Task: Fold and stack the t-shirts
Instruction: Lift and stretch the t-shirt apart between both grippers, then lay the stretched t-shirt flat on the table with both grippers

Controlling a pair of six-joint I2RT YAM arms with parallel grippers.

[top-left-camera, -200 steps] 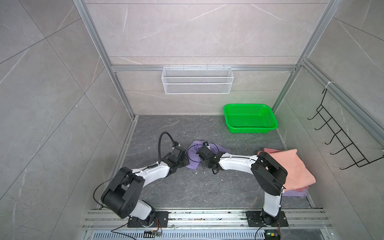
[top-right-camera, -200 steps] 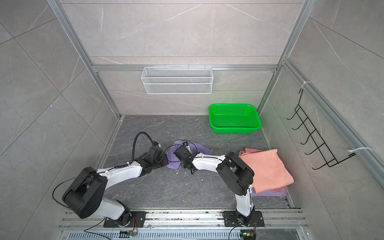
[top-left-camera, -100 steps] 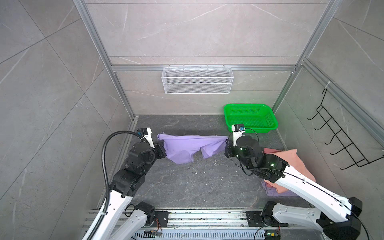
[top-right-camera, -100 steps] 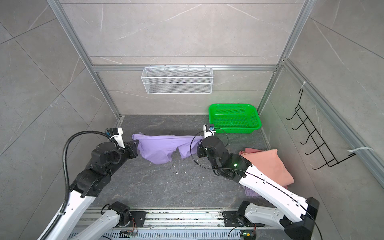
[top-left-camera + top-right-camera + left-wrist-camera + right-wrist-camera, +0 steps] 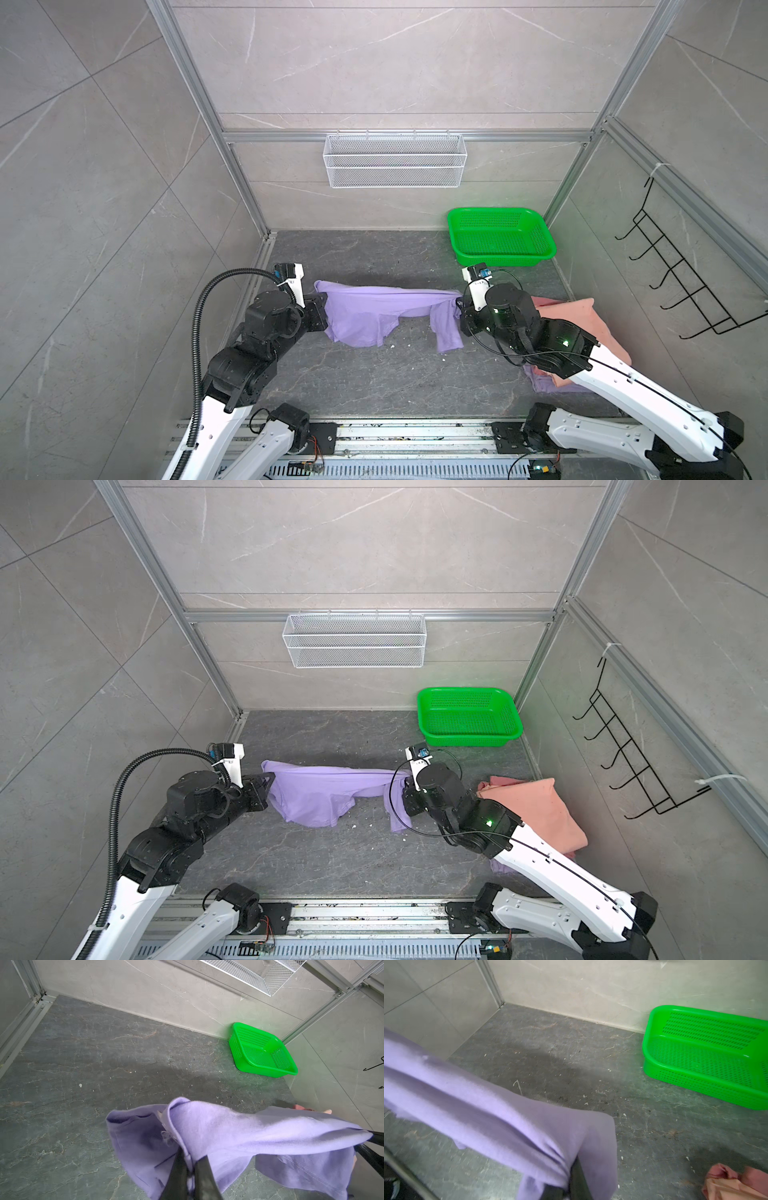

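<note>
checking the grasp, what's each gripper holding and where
Both are shut on the lavender t-shirt, stretched between them: left gripper at one end, right gripper at the opposite end.

I count four t-shirts from here: one lavender t-shirt (image 5: 365,316) at centre, one salmon t-shirt (image 5: 582,320) at four o'clock, and a darker pink t-shirt and a second lavender t-shirt (image 5: 542,385) beneath it (only edges show). One green basket (image 5: 490,210) sits at two o'clock, one white wire basket (image 5: 395,166) at twelve on the back wall, one black hook rack (image 5: 681,286) at three. Two grippers: left gripper (image 5: 324,308), right gripper (image 5: 458,305).
</note>
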